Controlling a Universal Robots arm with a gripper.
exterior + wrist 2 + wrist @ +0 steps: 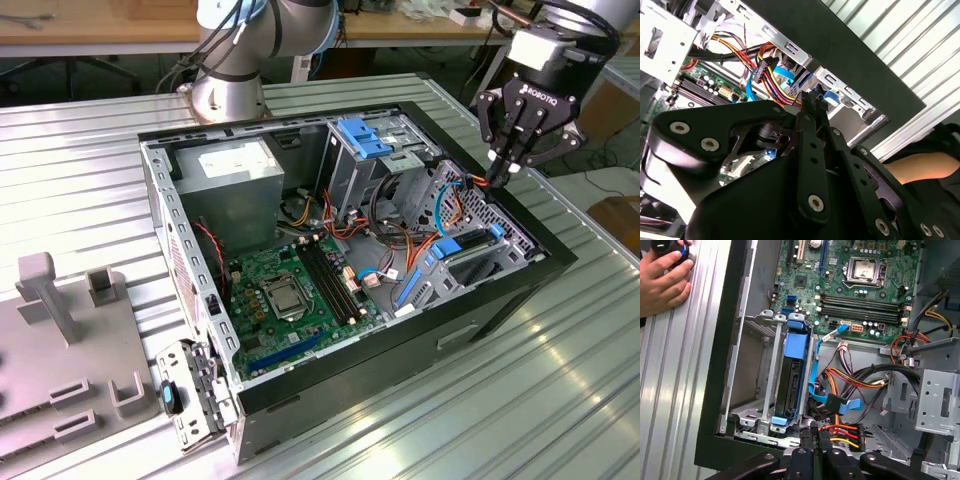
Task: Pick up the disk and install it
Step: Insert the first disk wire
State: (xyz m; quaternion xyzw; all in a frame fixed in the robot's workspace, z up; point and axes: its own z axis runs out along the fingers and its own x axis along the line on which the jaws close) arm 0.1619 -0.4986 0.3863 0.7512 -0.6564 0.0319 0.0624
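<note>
The disk sits in its slot inside the computer case, on the exterior view's right, with its blue frame around it. Just behind it, the gripper has its fingers closed on a cable. Putting the disk in looks done.

Desk: ribbed metal, carrying the open case.
Computer case: black, lying on its side, interior exposed.
Motherboard: green, flat on the case floor.
Power-supply box: grey, white sticker, in a case corner.
Cage: silver, blue latch, beside the box.
Fixture: grey, on the desk, at the exterior view's left.
</note>
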